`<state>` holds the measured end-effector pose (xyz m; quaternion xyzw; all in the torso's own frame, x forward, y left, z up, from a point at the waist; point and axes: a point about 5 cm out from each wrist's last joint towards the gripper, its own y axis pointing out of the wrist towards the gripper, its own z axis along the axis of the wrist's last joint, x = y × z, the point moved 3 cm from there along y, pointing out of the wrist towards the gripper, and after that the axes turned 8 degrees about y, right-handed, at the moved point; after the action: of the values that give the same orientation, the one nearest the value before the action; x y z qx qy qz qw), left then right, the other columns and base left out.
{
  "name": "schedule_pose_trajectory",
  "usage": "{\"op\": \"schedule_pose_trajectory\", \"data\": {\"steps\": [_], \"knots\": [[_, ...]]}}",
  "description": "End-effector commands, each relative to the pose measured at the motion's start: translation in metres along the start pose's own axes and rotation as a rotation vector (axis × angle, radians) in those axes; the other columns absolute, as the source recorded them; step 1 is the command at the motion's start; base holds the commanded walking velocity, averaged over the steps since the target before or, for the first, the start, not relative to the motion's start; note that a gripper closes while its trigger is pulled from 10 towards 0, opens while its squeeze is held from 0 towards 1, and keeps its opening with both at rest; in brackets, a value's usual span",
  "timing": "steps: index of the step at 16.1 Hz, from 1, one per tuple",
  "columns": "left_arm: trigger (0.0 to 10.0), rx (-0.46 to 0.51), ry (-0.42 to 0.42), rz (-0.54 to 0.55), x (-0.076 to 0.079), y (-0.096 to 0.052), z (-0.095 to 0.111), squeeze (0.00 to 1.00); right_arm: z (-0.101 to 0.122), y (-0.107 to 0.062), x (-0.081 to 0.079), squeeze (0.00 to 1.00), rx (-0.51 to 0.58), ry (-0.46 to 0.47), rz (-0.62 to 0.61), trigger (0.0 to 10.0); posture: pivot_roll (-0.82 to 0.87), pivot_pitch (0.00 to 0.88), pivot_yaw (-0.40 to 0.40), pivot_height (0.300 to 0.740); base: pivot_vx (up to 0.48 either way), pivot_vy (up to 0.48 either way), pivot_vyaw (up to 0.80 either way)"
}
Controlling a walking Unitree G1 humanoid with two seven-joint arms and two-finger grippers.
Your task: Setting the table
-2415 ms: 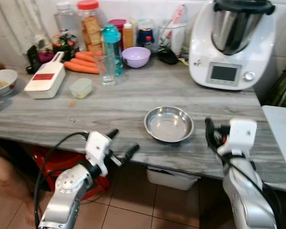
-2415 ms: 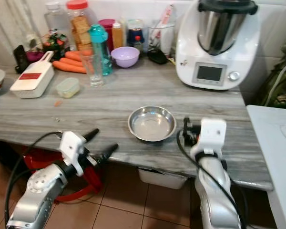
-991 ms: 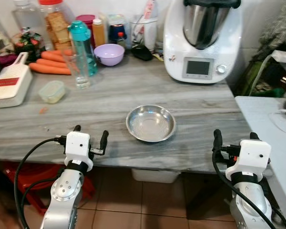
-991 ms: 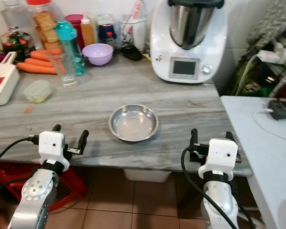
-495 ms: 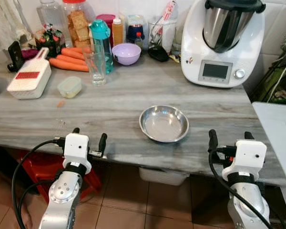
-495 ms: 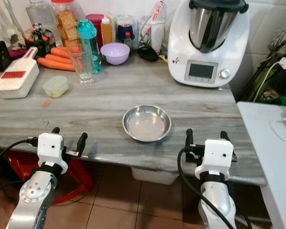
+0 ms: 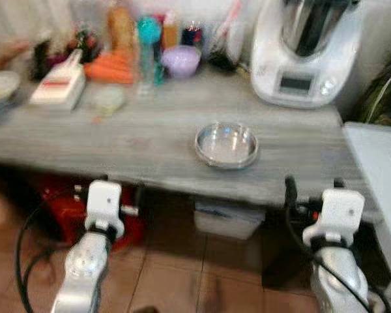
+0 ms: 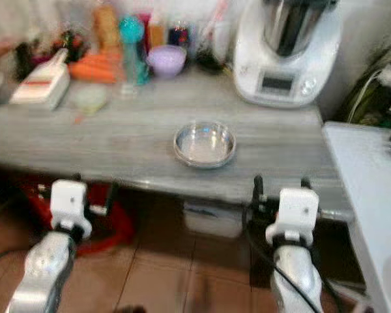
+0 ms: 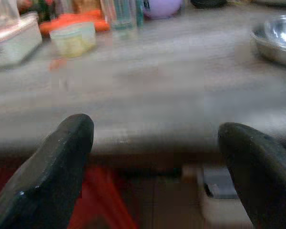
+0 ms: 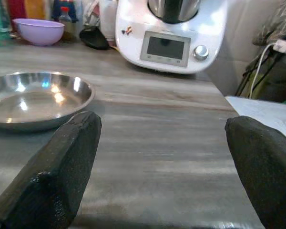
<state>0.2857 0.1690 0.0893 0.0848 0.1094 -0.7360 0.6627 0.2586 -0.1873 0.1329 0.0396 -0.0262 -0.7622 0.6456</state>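
A shallow steel bowl [image 7: 226, 145] sits empty on the grey wood-look table [image 7: 137, 140], near its front edge and right of centre. My left gripper [image 7: 121, 189] is open and holds nothing; it hangs in front of the table edge, to the left of the bowl. My right gripper [image 7: 313, 186] is also open and empty, in front of the edge to the bowl's right. In the right wrist view the bowl [image 10: 33, 98] lies beyond one finger [image 10: 62, 157]. The left wrist view has the bowl [image 9: 276, 38] off to one side. The eye views are blurred.
Along the back stand a white kitchen machine [image 7: 306, 45], a purple bowl [image 7: 180, 60], carrots [image 7: 111, 68], a teal bottle [image 7: 146, 39] and a white grater [image 7: 55, 85]. A person's hand [image 7: 6, 55] reaches over a bowl [image 7: 0, 85] at far left. A white table [image 7: 378, 163] adjoins on the right.
The camera has pulled back and blurred, so the table sits higher in view. Both grippers now stand before the table edge. A person's hand has appeared at far left.
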Motion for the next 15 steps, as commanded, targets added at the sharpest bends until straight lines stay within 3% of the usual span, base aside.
{"op": "schedule_pose_trajectory", "data": {"steps": [1,11,15], "knots": [[10.0,0.011,0.012,-0.011,-0.001,0.0021,0.0041,0.0,-0.0021,-0.002,0.0049,0.53,-0.012,0.003,-0.022,10.0,-0.03,0.069,0.002,0.74,-0.292,0.0,0.0],[10.0,0.019,0.029,-0.033,0.0012,0.0035,0.0051,0.0,-0.0024,-0.0005,0.0044,0.53,-0.015,0.005,-0.026,10.0,-0.04,0.069,0.006,0.74,-0.288,0.0,0.0],[10.0,0.047,0.015,-0.078,0.0054,0.0046,0.0089,0.0,-0.0024,0.002,0.0029,0.53,-0.014,0.004,-0.016,10.0,-0.04,0.062,0.009,0.74,0.0,0.0,0.0]]}}
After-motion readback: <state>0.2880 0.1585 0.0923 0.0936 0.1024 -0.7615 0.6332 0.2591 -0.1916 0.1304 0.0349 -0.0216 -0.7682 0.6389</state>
